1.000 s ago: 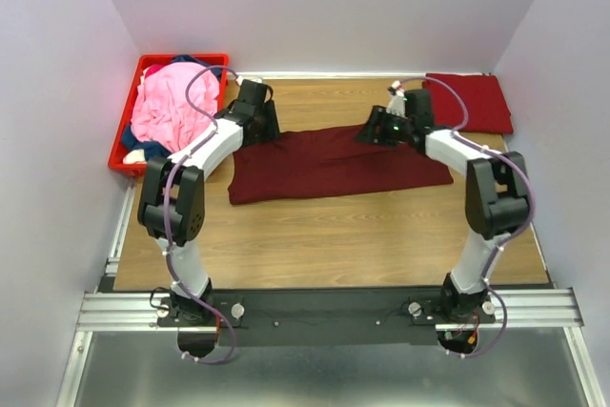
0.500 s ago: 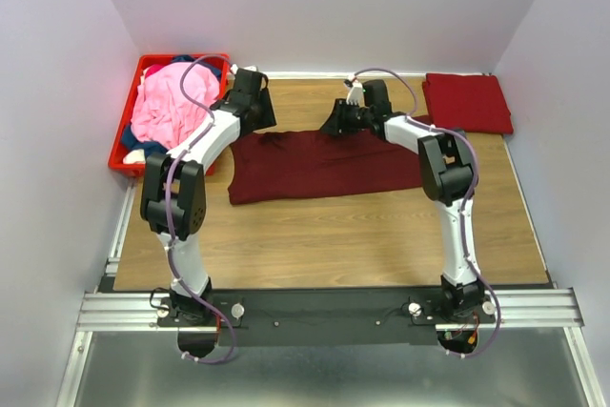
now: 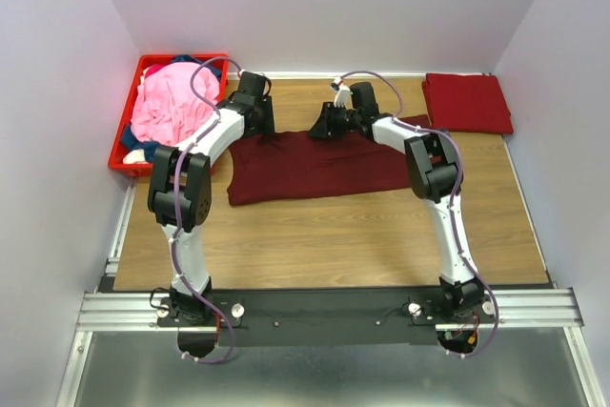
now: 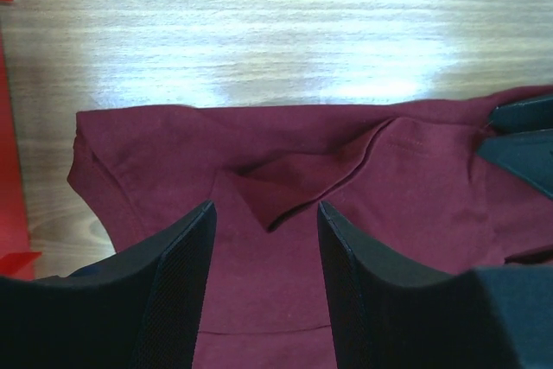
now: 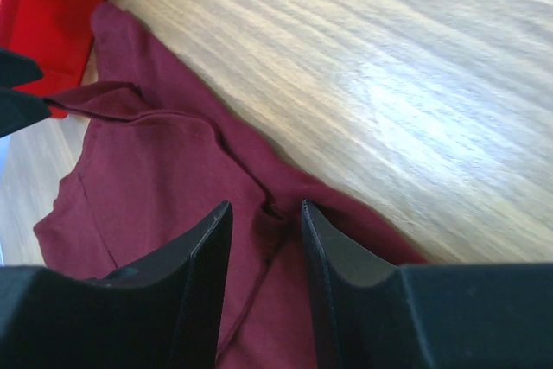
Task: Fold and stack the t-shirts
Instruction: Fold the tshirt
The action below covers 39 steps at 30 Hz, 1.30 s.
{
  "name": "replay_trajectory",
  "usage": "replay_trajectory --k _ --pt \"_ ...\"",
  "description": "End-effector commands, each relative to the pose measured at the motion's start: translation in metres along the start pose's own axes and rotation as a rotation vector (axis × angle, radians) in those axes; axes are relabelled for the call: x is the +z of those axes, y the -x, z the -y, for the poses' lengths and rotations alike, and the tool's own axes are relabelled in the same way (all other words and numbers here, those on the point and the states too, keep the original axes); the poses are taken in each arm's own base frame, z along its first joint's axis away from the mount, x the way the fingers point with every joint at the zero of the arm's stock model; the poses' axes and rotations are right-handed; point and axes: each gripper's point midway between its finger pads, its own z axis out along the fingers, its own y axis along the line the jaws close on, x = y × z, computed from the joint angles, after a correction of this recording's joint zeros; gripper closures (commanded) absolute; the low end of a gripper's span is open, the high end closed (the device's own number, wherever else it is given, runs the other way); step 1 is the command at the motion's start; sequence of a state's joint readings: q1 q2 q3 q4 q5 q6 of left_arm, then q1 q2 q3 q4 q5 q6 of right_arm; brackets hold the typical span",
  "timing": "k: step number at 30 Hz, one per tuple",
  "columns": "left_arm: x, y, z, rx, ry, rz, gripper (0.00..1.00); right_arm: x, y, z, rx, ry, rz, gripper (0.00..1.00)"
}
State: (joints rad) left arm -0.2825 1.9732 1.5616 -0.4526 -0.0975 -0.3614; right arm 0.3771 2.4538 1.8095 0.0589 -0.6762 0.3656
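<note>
A dark maroon t-shirt (image 3: 324,164) lies spread across the middle of the table. Both grippers are at its far edge. My left gripper (image 3: 259,127) is open over the shirt's far left part, and a small turned-over flap of cloth (image 4: 294,192) lies just ahead of its tips (image 4: 263,209). My right gripper (image 3: 320,125) stands a hand's width to the right, with jaws apart astride a raised pucker of the maroon cloth (image 5: 272,213). A folded red t-shirt (image 3: 467,102) lies at the back right. Pink (image 3: 167,107) and navy (image 3: 191,61) t-shirts are heaped in the crate.
The red plastic crate (image 3: 122,155) stands at the back left, on the table's corner, close to my left arm. Walls close in the left, right and back. Bare wood (image 3: 334,235) runs between the shirt and the arm bases.
My right gripper has travelled left along the shirt's far edge toward the left gripper, and its jaws have narrowed. The left gripper has shifted only slightly.
</note>
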Motion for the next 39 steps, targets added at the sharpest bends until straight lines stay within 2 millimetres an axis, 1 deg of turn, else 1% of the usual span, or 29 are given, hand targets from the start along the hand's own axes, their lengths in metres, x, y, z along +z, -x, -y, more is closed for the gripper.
replay_trajectory --k 1,3,4,7,8,12,14,15,16,17,18,21,24,26,29,30,31,36,39 --pt "0.000 0.000 -0.007 0.034 0.024 -0.012 0.42 0.010 -0.012 -0.008 0.001 0.044 -0.033 0.59" --pt "-0.001 0.001 -0.007 0.039 0.024 -0.008 0.42 0.009 -0.011 -0.008 -0.003 0.043 -0.031 0.64" --pt "-0.002 0.001 -0.008 0.043 0.026 -0.008 0.45 0.009 -0.012 -0.008 -0.003 0.041 -0.032 0.68" --pt "-0.001 -0.003 -0.010 0.054 0.034 -0.020 0.45 0.010 -0.012 -0.007 -0.002 0.038 -0.030 0.70" --pt "-0.001 -0.004 -0.011 0.061 0.038 -0.022 0.46 0.011 -0.012 -0.007 -0.002 0.038 -0.030 0.75" --pt "0.003 -0.008 -0.014 0.073 0.049 -0.035 0.45 0.011 -0.012 -0.005 0.002 0.031 -0.028 0.86" --pt "0.005 -0.009 -0.014 0.082 0.048 -0.037 0.46 0.011 -0.014 -0.005 0.003 0.031 -0.032 0.90" --pt "0.006 -0.009 -0.014 0.085 0.048 -0.037 0.50 0.012 -0.014 -0.006 0.004 0.032 -0.033 0.90" --pt "0.006 -0.009 -0.015 0.092 0.048 -0.039 0.51 0.012 -0.013 -0.006 0.001 0.034 -0.033 0.91" --pt "0.006 -0.008 -0.014 0.098 0.047 -0.039 0.56 0.011 -0.013 -0.006 0.001 0.034 -0.033 0.91" --pt "0.006 -0.008 -0.015 0.103 0.046 -0.039 0.56 0.011 -0.013 -0.006 0.000 0.032 -0.032 0.91" --pt "0.004 -0.006 -0.014 0.144 0.033 -0.033 0.57 0.011 -0.014 -0.005 -0.002 0.031 -0.033 0.91" --pt "-0.001 -0.004 -0.014 0.243 0.006 -0.025 0.55 0.011 -0.015 -0.005 0.002 0.032 -0.035 0.91" --pt "-0.008 0.003 -0.015 0.302 -0.005 0.019 0.53 0.011 -0.015 -0.007 0.000 0.040 -0.037 0.91" --pt "-0.016 0.010 -0.006 0.347 -0.062 0.061 0.52 0.011 -0.017 -0.007 -0.001 0.040 -0.041 0.91" --pt "-0.016 0.012 -0.005 0.404 -0.075 0.070 0.52 0.010 -0.016 -0.006 -0.002 0.039 -0.040 0.91" --pt "-0.017 0.015 -0.003 0.418 -0.087 0.086 0.52 0.011 -0.017 -0.007 -0.003 0.040 -0.041 0.91" --pt "-0.014 0.014 -0.003 0.468 -0.096 0.086 0.52 0.011 -0.016 -0.008 -0.001 0.044 -0.039 0.91" --pt "-0.017 0.011 0.007 0.494 -0.163 0.089 0.52 0.012 -0.016 -0.007 -0.001 0.044 -0.039 0.91"
